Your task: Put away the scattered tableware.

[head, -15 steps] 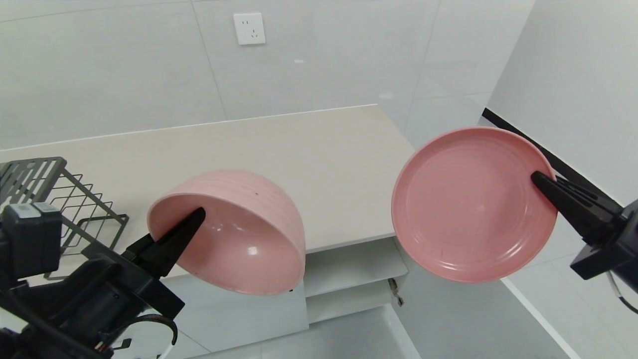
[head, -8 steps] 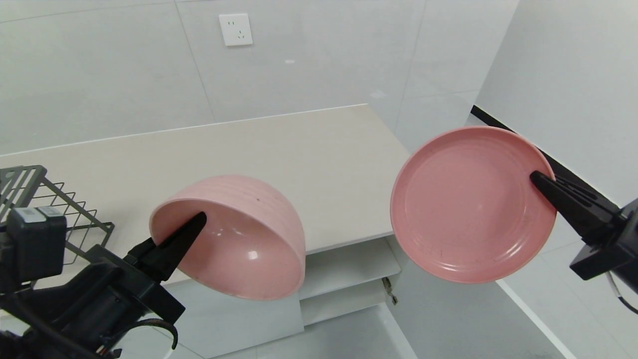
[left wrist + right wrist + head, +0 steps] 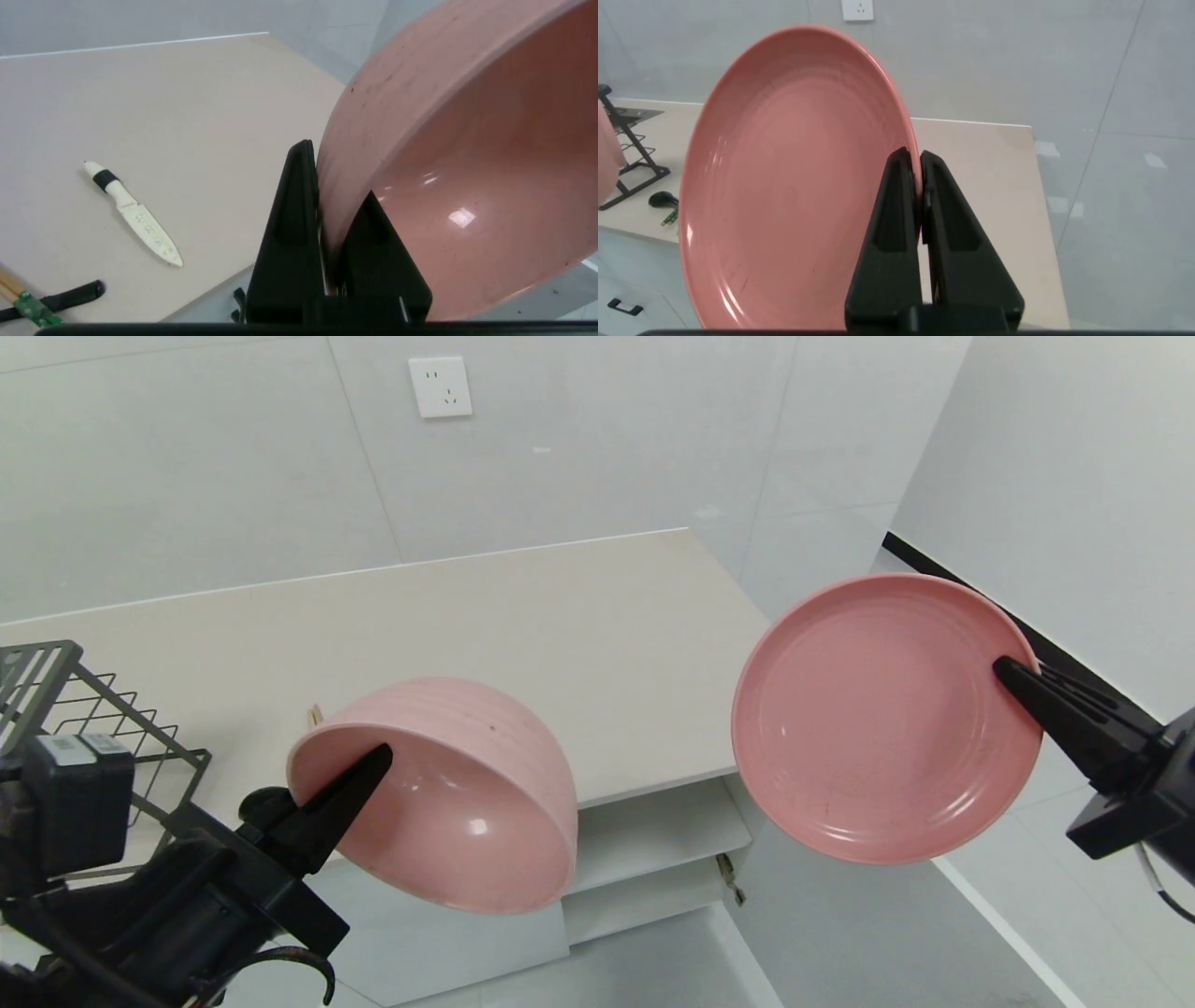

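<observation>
Nothing stowed yet: left gripper point(image 3: 376, 758) fingers clamp the bowl point(image 3: 476, 803), right gripper point(image 3: 1005, 668) fingers the plate point(image 3: 878, 719); a knife point(image 3: 131, 219) lies on the desk point(image 3: 560, 616).

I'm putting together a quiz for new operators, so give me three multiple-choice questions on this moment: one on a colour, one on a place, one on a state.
1. What colour are the bowl and the plate?
A. pink
B. white
C. blue

2. Where does the knife lie?
A. in a sink
B. in a drawer
C. on the counter

3. How does the right gripper stand?
A. open and empty
B. shut on the plate's rim
C. shut on a cup

Answers:
1 A: both show pink in the head view.
2 C: the left wrist view shows it lying flat on the counter.
3 B: the right wrist view shows it pinching the plate's rim.
</observation>
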Controlling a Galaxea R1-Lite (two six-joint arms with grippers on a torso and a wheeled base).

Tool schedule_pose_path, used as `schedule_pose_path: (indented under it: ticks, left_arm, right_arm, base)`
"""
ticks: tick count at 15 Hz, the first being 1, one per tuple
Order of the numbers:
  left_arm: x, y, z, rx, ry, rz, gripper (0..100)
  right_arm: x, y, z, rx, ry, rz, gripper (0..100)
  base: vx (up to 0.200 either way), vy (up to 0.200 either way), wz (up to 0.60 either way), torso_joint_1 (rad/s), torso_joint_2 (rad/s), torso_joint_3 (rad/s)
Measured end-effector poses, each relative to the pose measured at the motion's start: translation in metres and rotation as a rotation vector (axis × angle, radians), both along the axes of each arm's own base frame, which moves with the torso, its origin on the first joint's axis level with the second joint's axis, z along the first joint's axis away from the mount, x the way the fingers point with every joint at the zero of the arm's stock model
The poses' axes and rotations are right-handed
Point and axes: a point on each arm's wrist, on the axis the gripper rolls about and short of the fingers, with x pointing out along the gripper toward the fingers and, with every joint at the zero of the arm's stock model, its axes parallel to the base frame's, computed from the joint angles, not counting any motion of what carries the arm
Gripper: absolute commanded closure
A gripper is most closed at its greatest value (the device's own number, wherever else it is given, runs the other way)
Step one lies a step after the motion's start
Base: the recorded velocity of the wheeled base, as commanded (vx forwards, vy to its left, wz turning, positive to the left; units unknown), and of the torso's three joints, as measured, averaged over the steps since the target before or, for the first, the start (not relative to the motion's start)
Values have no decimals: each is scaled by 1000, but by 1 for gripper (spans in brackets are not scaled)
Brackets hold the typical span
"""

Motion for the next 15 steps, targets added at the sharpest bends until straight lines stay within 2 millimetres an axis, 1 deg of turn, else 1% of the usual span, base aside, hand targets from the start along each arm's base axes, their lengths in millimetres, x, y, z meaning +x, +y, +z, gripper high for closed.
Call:
schedule_pose_path:
  ticks: [3,9,12,15]
  left_arm:
    - [-1,0,-1,3,3,-5,100]
    - [-1,-1,-3,13,13,-6,100]
    - [0,-1,-6,23,24,-6,100]
    - [1,-2,-7,29,29,-5,100]
  right_arm:
    - [0,0,0,-1,1,0,100]
    - [0,0,-1,-2,5,-1,100]
    - [0,0,-1,-2,6,0,100]
    - [0,0,-4,-8,21,1,100]
  base:
    - [0,0,0,-149,307,154]
    - [0,0,0,-100,204,103]
    - [0,0,0,-41,92,48]
    - [0,0,0,-124,242,121]
